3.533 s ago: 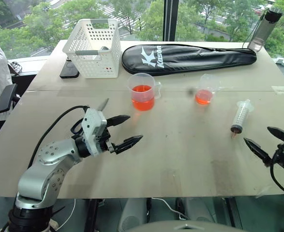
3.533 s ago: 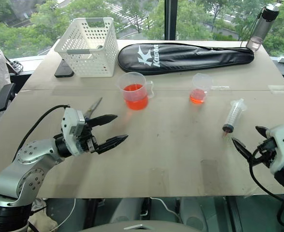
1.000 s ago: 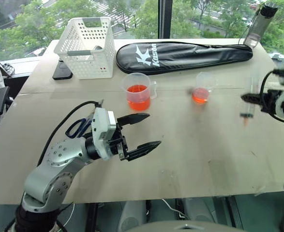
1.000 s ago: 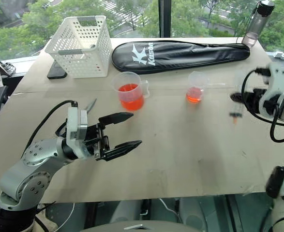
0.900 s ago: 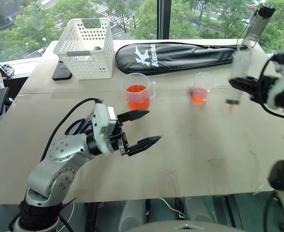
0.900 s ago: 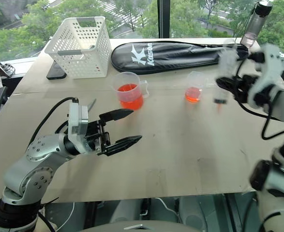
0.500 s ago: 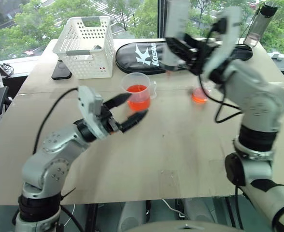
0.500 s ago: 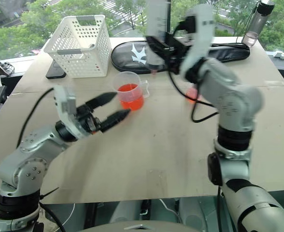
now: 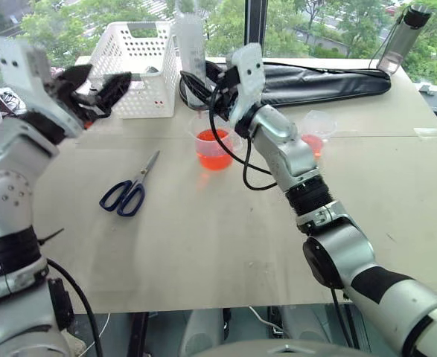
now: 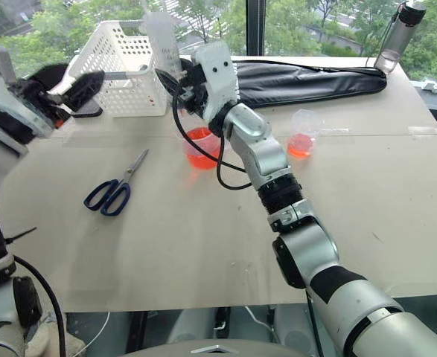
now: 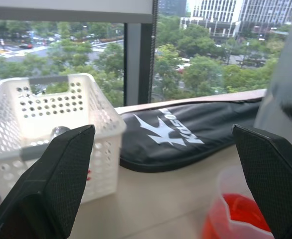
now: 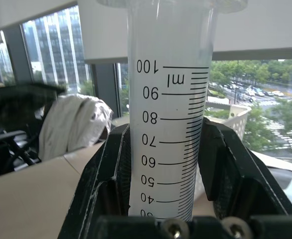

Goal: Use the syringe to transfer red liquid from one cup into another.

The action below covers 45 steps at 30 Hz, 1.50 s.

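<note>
My right gripper (image 9: 198, 79) is shut on the barrel of the clear syringe (image 9: 190, 41) and holds it upright, just above the handled measuring cup (image 9: 214, 151) of red liquid (image 9: 214, 158). In the right wrist view the graduated syringe (image 12: 168, 99) stands clamped between both black fingers (image 12: 111, 174). The smaller handleless cup (image 9: 315, 139) holds a little red liquid and stands to the right on the table. My left gripper (image 9: 103, 80) hangs open and empty in the air at the far left, in front of the basket. Its two fingers (image 11: 61, 184) stand wide apart.
A white perforated basket (image 9: 140, 67) and a black racket bag (image 9: 322, 78) lie along the table's far side, with a bottle (image 9: 404, 37) at the far right corner. Blue-handled scissors (image 9: 129, 193) lie on the table's left half. My right arm crosses over the middle.
My right arm has swung left with the syringe, from the table's right side to above the measuring cup. My left gripper has risen and moved left, uncovering the scissors.
</note>
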Each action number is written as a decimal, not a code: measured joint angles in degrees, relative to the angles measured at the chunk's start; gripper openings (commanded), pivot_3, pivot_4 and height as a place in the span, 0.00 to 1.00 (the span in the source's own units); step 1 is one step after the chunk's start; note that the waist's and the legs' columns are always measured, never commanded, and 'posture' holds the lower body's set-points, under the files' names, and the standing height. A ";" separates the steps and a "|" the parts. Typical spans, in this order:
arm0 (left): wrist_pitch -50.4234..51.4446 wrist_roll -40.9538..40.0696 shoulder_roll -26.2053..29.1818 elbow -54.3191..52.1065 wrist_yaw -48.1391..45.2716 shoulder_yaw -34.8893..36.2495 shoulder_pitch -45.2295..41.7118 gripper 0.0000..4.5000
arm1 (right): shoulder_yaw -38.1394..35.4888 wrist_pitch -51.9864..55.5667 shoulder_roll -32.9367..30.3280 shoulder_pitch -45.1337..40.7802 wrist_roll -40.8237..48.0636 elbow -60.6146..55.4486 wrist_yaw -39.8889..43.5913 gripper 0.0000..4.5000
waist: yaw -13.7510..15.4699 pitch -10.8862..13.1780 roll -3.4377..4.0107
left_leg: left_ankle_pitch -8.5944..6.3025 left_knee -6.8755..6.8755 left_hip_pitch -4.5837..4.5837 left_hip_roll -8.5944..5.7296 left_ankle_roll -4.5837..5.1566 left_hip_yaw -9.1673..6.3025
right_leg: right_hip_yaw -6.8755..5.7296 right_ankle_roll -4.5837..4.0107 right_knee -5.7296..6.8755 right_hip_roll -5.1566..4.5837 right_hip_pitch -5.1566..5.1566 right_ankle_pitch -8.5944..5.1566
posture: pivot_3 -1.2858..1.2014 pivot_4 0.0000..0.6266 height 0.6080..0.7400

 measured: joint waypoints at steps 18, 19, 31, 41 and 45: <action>-3.74 17.80 2.96 23.39 -27.87 -24.72 -29.35 1.00 | 0.18 -2.54 1.38 -0.34 -8.43 9.41 -4.99 0.33 | -1.32 0.04 -0.07 | 0.10 -0.01 -0.60 -0.01 -0.14 0.08 | 0.05 0.00 0.18 0.15 -0.69 0.01 | 0.52 0.24 0.88; -4.71 19.39 2.63 24.83 -28.71 -25.67 -30.48 1.00 | 0.16 -2.44 1.42 -0.37 -8.50 9.41 -5.26 0.33 | -1.40 0.04 -0.07 | 0.10 -0.02 -0.61 -0.01 -0.14 0.08 | 0.05 0.00 0.17 0.16 -0.70 0.01 | 0.52 0.24 0.88; -13.23 30.55 -3.84 33.37 -29.07 -28.57 -35.16 1.00 | 2.02 -1.48 1.63 -0.10 -9.09 8.00 -7.35 0.33 | -1.40 0.04 -0.09 | 0.10 0.03 -0.63 0.00 -0.13 0.11 | 0.09 0.00 0.22 0.12 -0.74 0.01 | 0.52 0.24 0.88; -15.61 33.26 -5.50 35.84 -28.86 -27.91 -37.08 1.00 | 3.33 0.30 1.61 1.17 -8.67 4.25 -7.33 0.33 | -1.46 0.04 -0.09 | 0.10 0.02 -0.63 0.01 -0.12 0.13 | 0.13 0.00 0.26 0.06 -0.77 0.01 | 0.52 0.24 0.88; -16.18 34.10 -5.83 35.84 -28.86 -27.85 -37.19 1.00 | 4.16 1.21 1.60 1.75 -8.40 3.03 -7.46 0.33 | -1.46 0.04 -0.09 | 0.11 0.03 -0.63 0.01 -0.12 0.13 | 0.13 0.00 0.26 0.06 -0.77 0.01 | 0.52 0.24 0.88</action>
